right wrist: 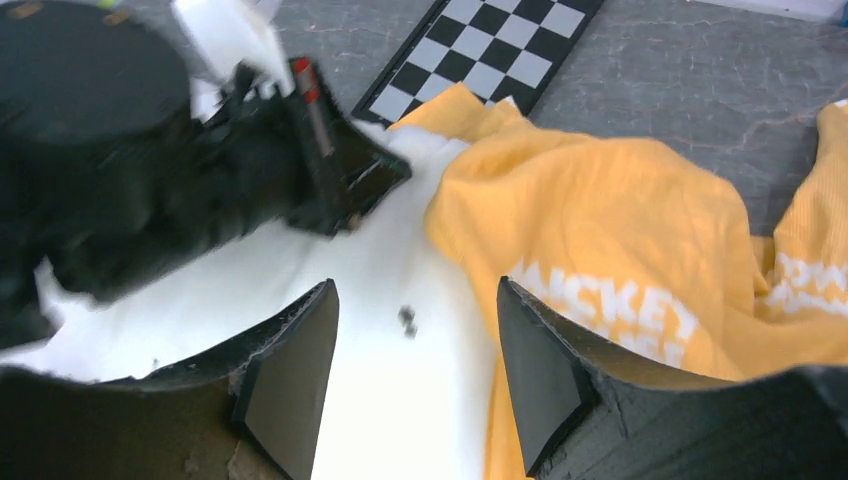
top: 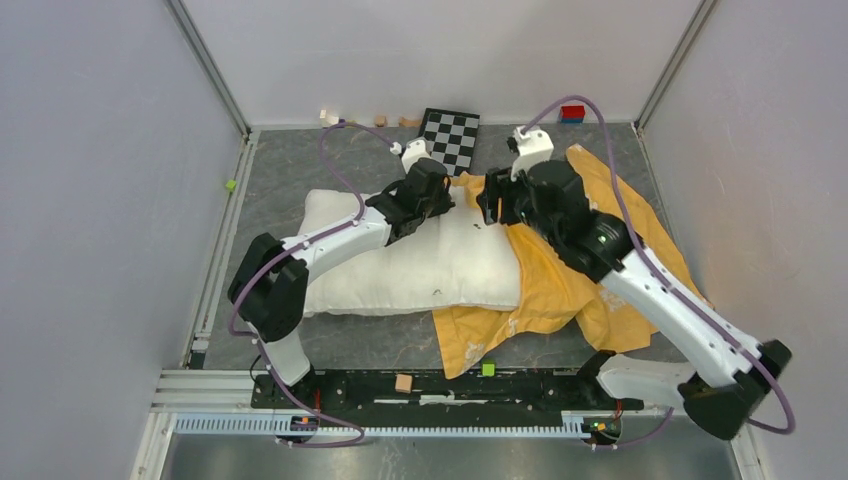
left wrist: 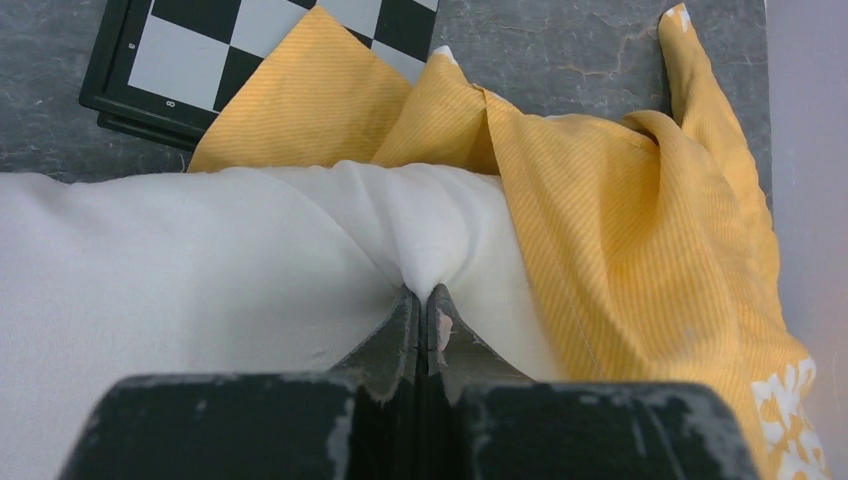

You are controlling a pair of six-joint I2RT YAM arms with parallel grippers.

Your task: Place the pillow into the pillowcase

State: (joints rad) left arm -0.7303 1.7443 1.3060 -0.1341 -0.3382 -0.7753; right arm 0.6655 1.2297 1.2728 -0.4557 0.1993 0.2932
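A plump off-white pillow (top: 400, 265) is lying across the grey desk (top: 330, 170). Its right end is meeting a crumpled orange-yellow pillowcase (top: 560, 280) that is spreading toward the right wall. Whether that end is sitting inside the opening or only under a loose fold cannot be told.

The pillow is looking light and very soft, likely to sag and fold rather than move as one piece. A pinch of its cover near an edge or corner is probably the surest hold. The pillowcase is thin and limp, best taken by its open hem.

At the pillow's far edge, the left end effector (left wrist: 425, 310) is clamping a tuck of white fabric between closed jaws. The right end effector (right wrist: 415, 290) is hovering just beside it, jaws wide and empty, over the line where white meets yellow.

Small dark specks are dotting the pillow's plain cloth, and white printed lettering is showing on the finely striped yellow. Beyond both, a black-and-white checkerboard (top: 450, 135) is resting near the back wall.
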